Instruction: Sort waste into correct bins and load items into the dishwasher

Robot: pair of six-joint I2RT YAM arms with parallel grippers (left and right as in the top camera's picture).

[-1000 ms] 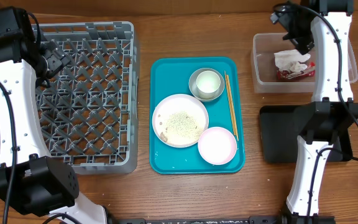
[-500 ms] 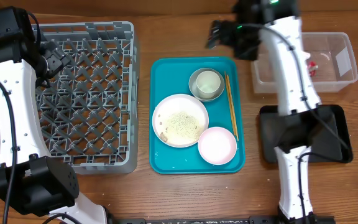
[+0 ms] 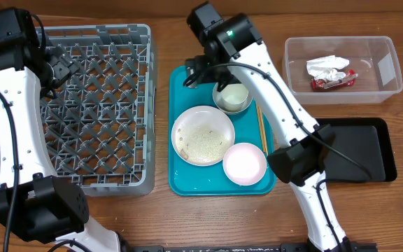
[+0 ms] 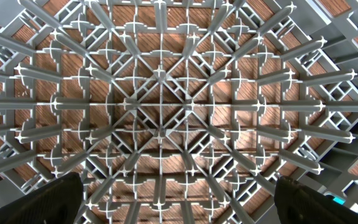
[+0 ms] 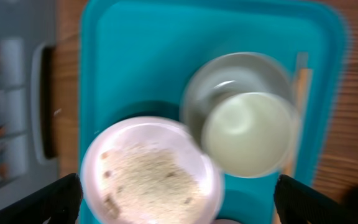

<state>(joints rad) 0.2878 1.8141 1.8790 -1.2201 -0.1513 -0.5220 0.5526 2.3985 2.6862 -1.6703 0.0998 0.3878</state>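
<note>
White plate (image 3: 179,124) carries loose rice (image 3: 206,142), stiff and slick; right hand (image 3: 200,70) hovers nearby, spread wide. Pinch the rim, keep it level.

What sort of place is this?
Likely a tabletop mock-up of a dish-clearing station: a grey dish rack, a teal tray with a rice-covered plate, and a clear tub holding a crumpled napkin.

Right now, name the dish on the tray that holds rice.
The plate: rice covers its middle. The pink bowl is empty; the grey bowl holds only a cup.
</note>
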